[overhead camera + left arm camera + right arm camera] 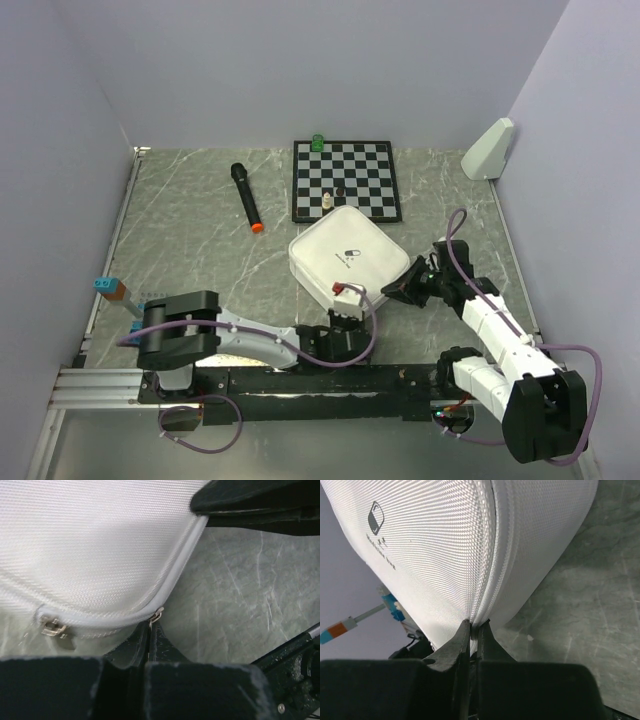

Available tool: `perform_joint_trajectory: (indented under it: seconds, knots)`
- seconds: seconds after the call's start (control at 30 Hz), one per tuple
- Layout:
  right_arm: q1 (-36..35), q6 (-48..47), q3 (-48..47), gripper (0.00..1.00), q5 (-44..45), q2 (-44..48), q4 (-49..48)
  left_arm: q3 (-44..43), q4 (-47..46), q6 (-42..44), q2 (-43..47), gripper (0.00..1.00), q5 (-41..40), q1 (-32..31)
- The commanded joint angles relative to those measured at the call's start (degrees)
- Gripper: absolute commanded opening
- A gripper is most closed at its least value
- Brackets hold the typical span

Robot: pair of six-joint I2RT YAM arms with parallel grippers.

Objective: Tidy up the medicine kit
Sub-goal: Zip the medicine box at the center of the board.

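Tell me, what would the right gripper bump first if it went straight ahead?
The medicine kit. The right gripper points its shut tips right at the kit's zipper seam, seemingly touching it.

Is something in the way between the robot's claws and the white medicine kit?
No, nothing visible. The left claw is shut right at the zipper seam of the medicine kit, by a metal pull, and the right claw pinches the seam on another side.

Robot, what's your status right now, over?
Left gripper shut at zipper pull. Right gripper shut at zip seam. Medicine kit closed. Chessboard beyond, not blocking.
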State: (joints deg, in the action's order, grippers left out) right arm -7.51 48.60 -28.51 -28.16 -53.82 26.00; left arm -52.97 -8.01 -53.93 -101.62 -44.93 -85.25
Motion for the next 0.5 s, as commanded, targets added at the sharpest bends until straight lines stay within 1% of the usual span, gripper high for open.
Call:
perform_joint_trajectory:
  seconds: [0.0,0.27,0.47]
  knots:
    - [0.30,-0.88,1.88,0.00,3.38,0.30,-4.46,7.17,16.88,-9.43,5.02,0.01,-4.20,-1.49]
    - [0.30,0.09,2.41,0.00,2.68,1.26,-5.26,10.69,26.37,-18.57,9.95,0.01,-6.31,-3.43]
    - [0.21,-0.78,2.50,0.00,1.97,0.83,-6.22,12.98,30.86,-23.84,12.06,0.01,-7.10,-3.34]
